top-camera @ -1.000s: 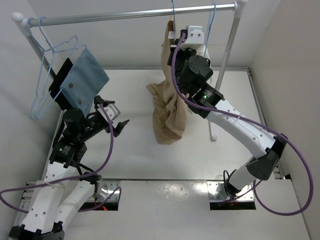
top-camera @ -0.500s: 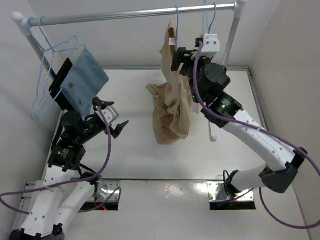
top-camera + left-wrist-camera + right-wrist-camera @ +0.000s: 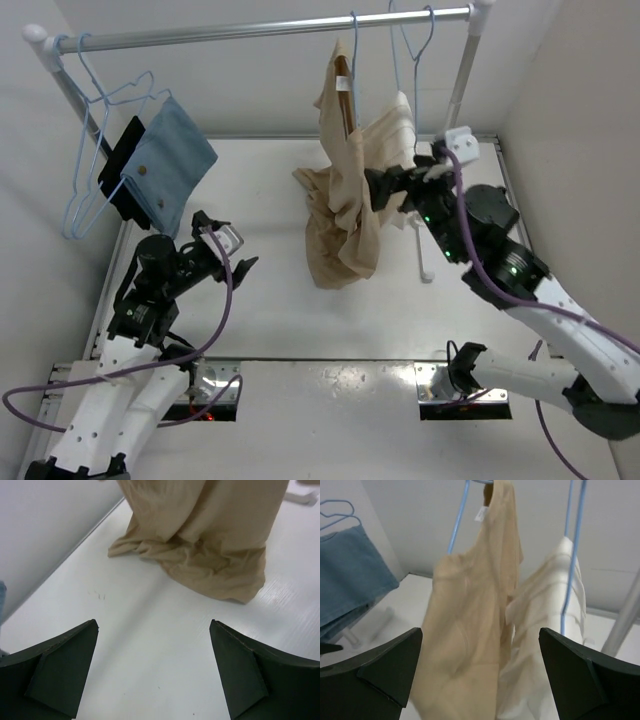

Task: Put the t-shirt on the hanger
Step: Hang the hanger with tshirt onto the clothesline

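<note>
while near the t-shirt [image 3: 470, 630], right arm [image 3: 540, 290] outstretched, fingers [image 3: 385, 667] wide

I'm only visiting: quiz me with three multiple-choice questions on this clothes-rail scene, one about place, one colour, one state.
1. Where does the tan t-shirt have its lower end? A in a basket; B on the table; C over a chair.
2. What colour is its hanger? A pale blue; B red; C black.
3. How is the right pincer? A shut on the t-shirt; B shut on the hanger; C open and empty.
B: the fabric pools on the white tabletop. A: the wire is pale blue. C: its jaws stand apart with nothing between them.
</note>
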You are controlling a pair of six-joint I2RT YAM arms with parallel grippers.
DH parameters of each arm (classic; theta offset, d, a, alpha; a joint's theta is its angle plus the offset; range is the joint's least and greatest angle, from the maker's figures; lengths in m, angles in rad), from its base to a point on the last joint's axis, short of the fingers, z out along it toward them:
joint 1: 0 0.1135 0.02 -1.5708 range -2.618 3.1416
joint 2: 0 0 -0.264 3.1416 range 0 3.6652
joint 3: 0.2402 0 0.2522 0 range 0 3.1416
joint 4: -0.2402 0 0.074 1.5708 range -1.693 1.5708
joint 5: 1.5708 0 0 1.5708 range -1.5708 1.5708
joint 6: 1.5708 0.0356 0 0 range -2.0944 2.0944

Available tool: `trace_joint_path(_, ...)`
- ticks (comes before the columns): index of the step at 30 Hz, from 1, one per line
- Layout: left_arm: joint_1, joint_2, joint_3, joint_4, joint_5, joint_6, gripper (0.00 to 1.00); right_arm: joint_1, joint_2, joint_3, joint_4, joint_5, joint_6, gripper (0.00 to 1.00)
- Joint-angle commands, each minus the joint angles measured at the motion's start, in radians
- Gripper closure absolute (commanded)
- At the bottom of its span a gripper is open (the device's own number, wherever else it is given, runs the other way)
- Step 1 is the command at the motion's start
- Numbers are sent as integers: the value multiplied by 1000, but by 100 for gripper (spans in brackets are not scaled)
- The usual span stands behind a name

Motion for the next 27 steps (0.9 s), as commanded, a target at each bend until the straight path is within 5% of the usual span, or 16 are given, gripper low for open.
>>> trace_joint_path(1,11,-47,-68,15,-86,-19,0,5,-156,-110,-98,-24,98,0)
trace_joint_path(7,11,-59,-206,15,-257,-53,0,5,-343,-356,-448,196,492,0)
trace_joint_path(15,11,59,-251,80,-475,-102,0,-4,-541,-719,-630,259,980,0)
trace_joint_path(27,30,76,-260,80,-515,-113,0,-4,-460,-890,-630,296,1257,0)
